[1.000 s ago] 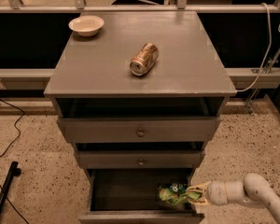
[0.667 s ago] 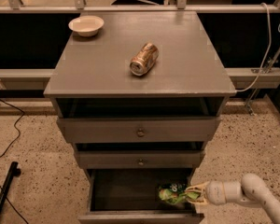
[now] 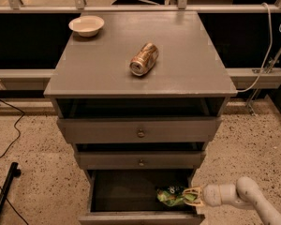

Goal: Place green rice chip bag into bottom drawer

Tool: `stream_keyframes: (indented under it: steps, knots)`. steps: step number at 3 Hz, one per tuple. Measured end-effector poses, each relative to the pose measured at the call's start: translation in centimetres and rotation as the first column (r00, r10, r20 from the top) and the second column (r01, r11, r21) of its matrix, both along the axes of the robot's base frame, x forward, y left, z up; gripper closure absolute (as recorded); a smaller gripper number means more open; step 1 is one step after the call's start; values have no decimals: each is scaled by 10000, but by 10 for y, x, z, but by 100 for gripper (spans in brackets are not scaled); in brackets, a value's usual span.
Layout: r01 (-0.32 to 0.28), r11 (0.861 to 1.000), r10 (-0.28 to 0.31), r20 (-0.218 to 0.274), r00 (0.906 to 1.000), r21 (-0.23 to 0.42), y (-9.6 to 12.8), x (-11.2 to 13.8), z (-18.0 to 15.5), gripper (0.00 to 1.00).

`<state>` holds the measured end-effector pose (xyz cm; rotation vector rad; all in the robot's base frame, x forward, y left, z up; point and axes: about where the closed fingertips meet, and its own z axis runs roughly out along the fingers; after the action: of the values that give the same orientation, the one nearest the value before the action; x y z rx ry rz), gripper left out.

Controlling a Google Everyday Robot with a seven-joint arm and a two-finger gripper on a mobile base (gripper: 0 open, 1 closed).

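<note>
Placing progress: nearly done by my reading; the green rice chip bag (image 3: 170,196) is already inside the bottom drawer (image 3: 140,217), at the lower right of the frame, low against the drawer's right front corner.
Left to do: letting go of the bag and drawing the arm clear, judging from the grip not yet being released.
Gripper: the gripper (image 3: 193,196) sits at the drawer's right edge, its 2 yellowish fingers closed over the bag's right end, with green foil showing between them.
Arm pose: the pale arm (image 3: 243,195) comes in from the lower right corner, forearm close to level, wrist pointing left into the drawer.
Bottom drawer: pulled open, dark inside, nothing else visible in it.
Upper drawers: the middle drawer (image 3: 140,161) and top drawer (image 3: 140,131) look slightly out, each with 1 small knob.
Cabinet top: a soda can (image 3: 144,59) lies on its side at centre; a bowl (image 3: 86,25) stands at the upper left.
</note>
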<state>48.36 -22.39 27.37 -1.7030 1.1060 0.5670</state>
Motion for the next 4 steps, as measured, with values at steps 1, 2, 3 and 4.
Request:
stream_keyframes:
  steps: [1, 2, 3, 4]
  knots:
    - [-135, 9998, 136, -21, 9999, 163, 15, 11, -6, 100]
    - [-297, 9986, 303, -131, 9995, 442, 32, 18, -11, 100]
    - [-233, 9969, 262, -381, 9989, 746, 43, 15, -20, 85]
    - [-275, 9967, 306, -395, 9988, 764, 46, 15, -20, 61]
